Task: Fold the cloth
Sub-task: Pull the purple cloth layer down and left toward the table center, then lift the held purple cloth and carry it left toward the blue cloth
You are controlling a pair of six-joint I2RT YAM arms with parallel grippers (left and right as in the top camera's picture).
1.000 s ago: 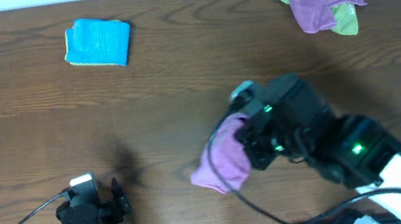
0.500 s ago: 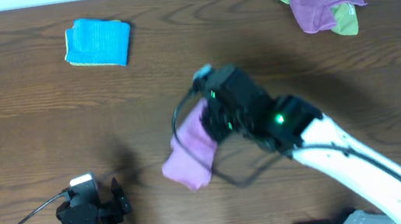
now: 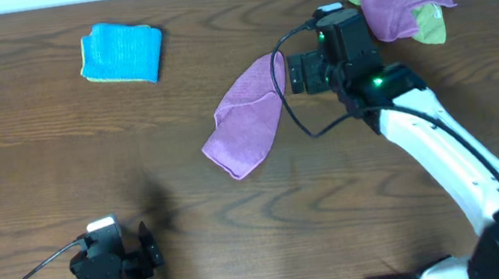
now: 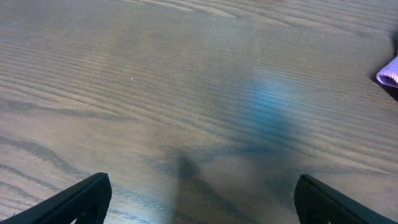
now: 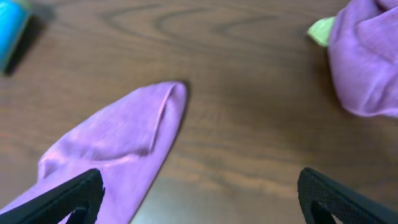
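The cloth [image 3: 245, 119], lilac, lies on the table as a long slanted shape running from front left to back right. In the right wrist view the cloth [image 5: 118, 149] shows a doubled-over edge and reaches under the left fingertip [image 5: 65, 200]. My right gripper [image 3: 302, 73] hovers at the cloth's far right end, open, with nothing between its fingers [image 5: 202, 199]. My left gripper [image 3: 150, 243] rests at the front left of the table, open over bare wood [image 4: 205, 202]. A sliver of the cloth [image 4: 388, 71] shows at the right edge of the left wrist view.
A turquoise-blue folded cloth [image 3: 123, 52] lies at the back left. Another purple cloth bunched with a lime-green one [image 3: 402, 3] sits at the back right, just behind my right gripper, and shows in the right wrist view too [image 5: 367, 56]. A black cable loops beside the cloth.
My right gripper carried the cloth from the front middle toward the back, then opened and let it go. The cloth now lies stretched out on the table. The left arm stayed still.
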